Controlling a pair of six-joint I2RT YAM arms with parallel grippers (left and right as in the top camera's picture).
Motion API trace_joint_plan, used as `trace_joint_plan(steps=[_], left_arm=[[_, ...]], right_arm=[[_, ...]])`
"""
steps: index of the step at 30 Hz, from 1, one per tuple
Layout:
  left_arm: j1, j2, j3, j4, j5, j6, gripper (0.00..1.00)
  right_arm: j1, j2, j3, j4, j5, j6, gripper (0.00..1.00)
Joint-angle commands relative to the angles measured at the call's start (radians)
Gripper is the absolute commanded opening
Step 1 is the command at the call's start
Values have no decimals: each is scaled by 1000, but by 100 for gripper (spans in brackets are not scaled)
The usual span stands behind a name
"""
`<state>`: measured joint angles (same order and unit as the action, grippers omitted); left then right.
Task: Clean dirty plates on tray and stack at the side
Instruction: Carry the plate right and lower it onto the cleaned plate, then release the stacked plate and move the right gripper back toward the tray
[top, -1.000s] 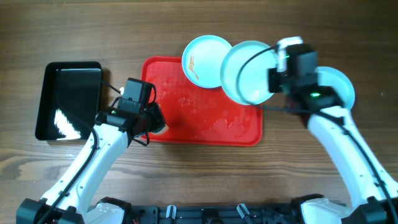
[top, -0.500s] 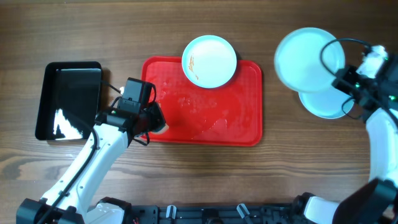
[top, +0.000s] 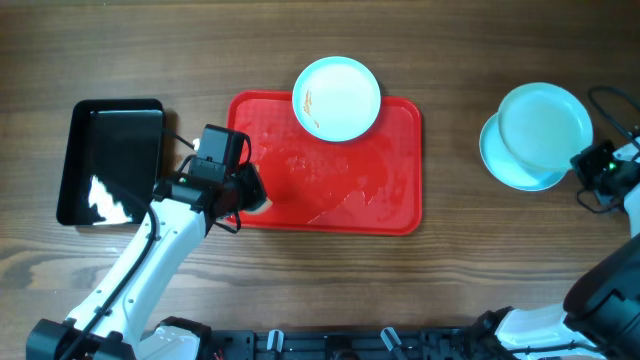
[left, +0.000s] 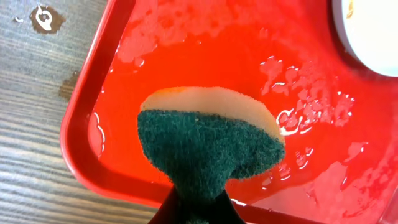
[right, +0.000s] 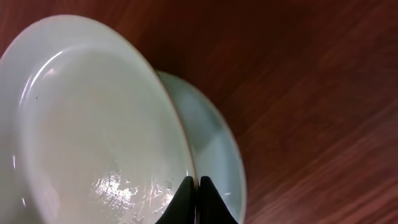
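Observation:
The red tray (top: 390, 200) lies mid-table, wet and streaked. One plate (top: 337, 97) with an orange smear rests on its far edge, also seen as plate (left: 373, 31) in the left wrist view. My left gripper (top: 243, 192) hovers over the tray's near-left corner, shut on a green-and-yellow sponge (left: 205, 140). Far right, off the tray, my right gripper (right: 196, 182) is shut on the rim of a clean-looking plate (top: 545, 125). That plate (right: 93, 124) hangs tilted over a second plate (top: 505, 165) lying on the table; the lower plate (right: 214, 143) shows past its edge.
A glossy black tray (top: 110, 160) sits at the left, beside my left arm. Water films and droplets cover the red tray's floor (left: 298, 118). A small dark stain (left: 46, 18) marks the wood just outside the tray's rim (left: 78, 134).
My right arm has carried its plate from above the tray's right end out to the right side, over the plate lying there. The left arm and sponge have stayed put.

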<state>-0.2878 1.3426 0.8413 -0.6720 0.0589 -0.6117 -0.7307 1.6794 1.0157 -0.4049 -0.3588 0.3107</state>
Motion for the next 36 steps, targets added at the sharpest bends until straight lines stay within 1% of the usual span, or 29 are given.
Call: trace_joint_plan(steps=[1,3,8,18,22,25,30,32,33,35,36], left_arm=[[-3,0,-6,20,50,-6,4],[-3,0,-6,34,89,-6,4],[-3,0,-6,40,94,-6,4],[-3,0,-7,41,94,-6,4],[-3,0,-6,41,94,-6,4],[-3,0,-6,40,94,-6,4],[-3,0,-6,41,94,-6,4],[-3,0,-6,41,94,-6,4],[-3,0,-6,40,94,-6,4],[-3,0,-6,40,94,-6,4],[-3,0,-6,40,94,-6,4]], right_arm=[[-3,8,-9,-5,-24,3,4],[-3,8,-10,-19,-8,3,4],[-3,11,-10,-50,82,3,4],[5,35,-10,-52,52,3,4],[5,35,-10,-56,51,3,9],[6,36,-10,-56,45,3,10],[10,35,-10,-61,44,5,9],[10,35,-10,-64,44,6,13],[10,35,-10,-67,40,8,12],[10,35,-10,-64,-17,7,7],[10,35,-10,-57,-79,7,4]])
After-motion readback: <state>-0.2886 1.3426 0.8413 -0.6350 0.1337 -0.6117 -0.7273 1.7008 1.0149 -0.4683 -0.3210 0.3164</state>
